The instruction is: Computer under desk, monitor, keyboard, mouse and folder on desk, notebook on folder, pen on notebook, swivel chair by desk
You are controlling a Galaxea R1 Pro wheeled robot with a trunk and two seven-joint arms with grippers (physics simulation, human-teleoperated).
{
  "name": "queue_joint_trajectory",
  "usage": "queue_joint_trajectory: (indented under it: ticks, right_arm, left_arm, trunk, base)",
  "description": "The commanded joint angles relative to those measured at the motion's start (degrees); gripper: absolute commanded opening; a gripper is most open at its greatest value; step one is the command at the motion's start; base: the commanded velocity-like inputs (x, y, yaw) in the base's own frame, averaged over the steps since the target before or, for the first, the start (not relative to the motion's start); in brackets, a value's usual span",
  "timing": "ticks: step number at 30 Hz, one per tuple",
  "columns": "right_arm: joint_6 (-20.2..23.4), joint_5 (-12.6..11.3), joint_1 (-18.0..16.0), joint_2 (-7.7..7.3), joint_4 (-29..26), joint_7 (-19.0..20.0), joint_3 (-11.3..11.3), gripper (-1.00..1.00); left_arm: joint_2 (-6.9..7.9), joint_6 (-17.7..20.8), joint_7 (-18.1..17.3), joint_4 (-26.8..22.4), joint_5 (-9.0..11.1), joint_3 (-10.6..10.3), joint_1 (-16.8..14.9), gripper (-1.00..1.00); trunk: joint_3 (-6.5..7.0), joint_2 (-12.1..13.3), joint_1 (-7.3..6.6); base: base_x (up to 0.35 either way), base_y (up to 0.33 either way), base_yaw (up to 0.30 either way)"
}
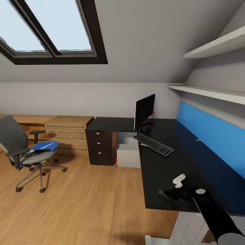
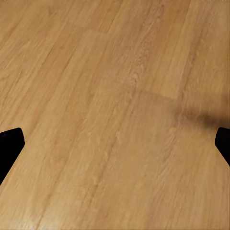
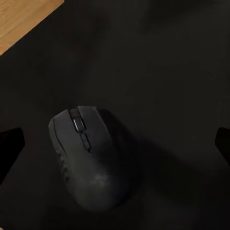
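**Mouse under right claw, not yet gripped**

Mouse [image 3: 88,158] sits on desk [image 1: 163,177], lower right of head view, well apart from keyboard [image 1: 153,144] by monitor [image 1: 144,110]. Right claw [image 3: 115,143] spread wide above it, grasping nothing. Likely light, rigid, smooth shell; best pinched across its sides. Left claw [image 2: 115,143] released over floor [image 2: 96,96]. Folder [image 1: 44,146] on chair [image 1: 23,149], mid left. Mouse hard to make out in head view, black on black.
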Motion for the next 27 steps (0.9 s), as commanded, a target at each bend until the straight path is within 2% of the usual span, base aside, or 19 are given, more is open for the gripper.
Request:
queue_joint_trajectory:
  ticks: [1,27]
  right_arm:
    - [0.15,0.40,-0.03,0.05,-0.09,0.46,-0.11,1.00]
    - [0.36,0.70,-0.03,0.61,0.76,0.35,0.15,1.00]
  left_arm:
    - [-0.03,-0.21,-0.09,0.00,0.43,0.11,-0.04,1.00]
    - [-0.12,-0.21,0.07,-0.03,0.42,0.13,-0.04,1.00]
  trunk:
    - [-0.25,-0.44,0.22]
    - [-4.91,-10.87,5.93]
  base:
    - [0.000,0.000,0.000]
    - [0.000,0.000,0.000]
